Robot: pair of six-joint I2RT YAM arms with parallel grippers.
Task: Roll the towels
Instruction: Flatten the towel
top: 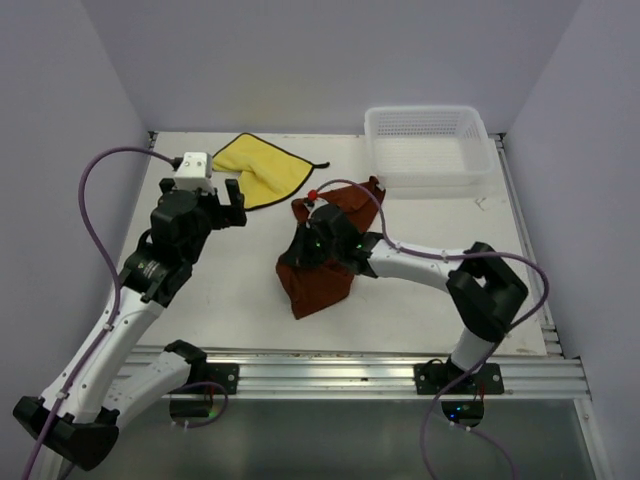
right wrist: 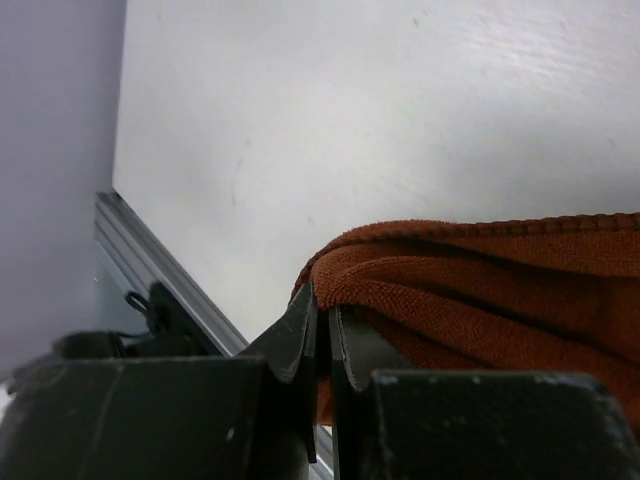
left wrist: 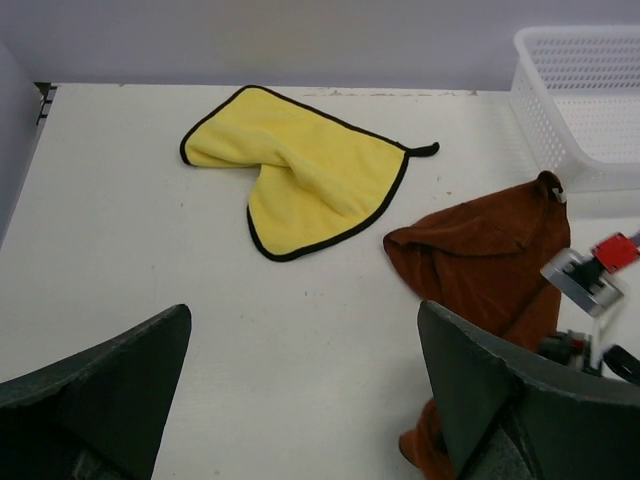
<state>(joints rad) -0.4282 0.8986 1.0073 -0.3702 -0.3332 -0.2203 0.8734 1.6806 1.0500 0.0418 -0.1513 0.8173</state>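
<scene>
Top external view: the rust-brown towel (top: 322, 288) lies crumpled on the table (top: 220, 290) a little right of centre, its long axis running from the far right, near the white mesh basket (top: 425, 110), down toward the near left. The right gripper (top: 296, 258) sits on top of it, and the wrist hides the pinch point and the towel's middle. The yellow towel (top: 262, 165) lies flat, one corner folded, toward the far left edge, just beyond the tips of the left gripper (top: 222, 203), which is released with its jaws spread; the left arm is plainly the nearer to it. Left wrist view: the yellow towel (left wrist: 310, 175) lies straight ahead of the spread fingers (left wrist: 110, 390), well apart from them, and the brown towel (left wrist: 490, 250) lies to its right, partly cut off by the right-hand finger and the frame's lower edge. Right wrist view: the jaws are clenched on a folded edge of the brown towel (right wrist: 480, 290), which bulges away to the right of the grasp, so a roll would likely be drawn along that direction. Only this fold shows; how much cloth is already rolled cannot be judged.
</scene>
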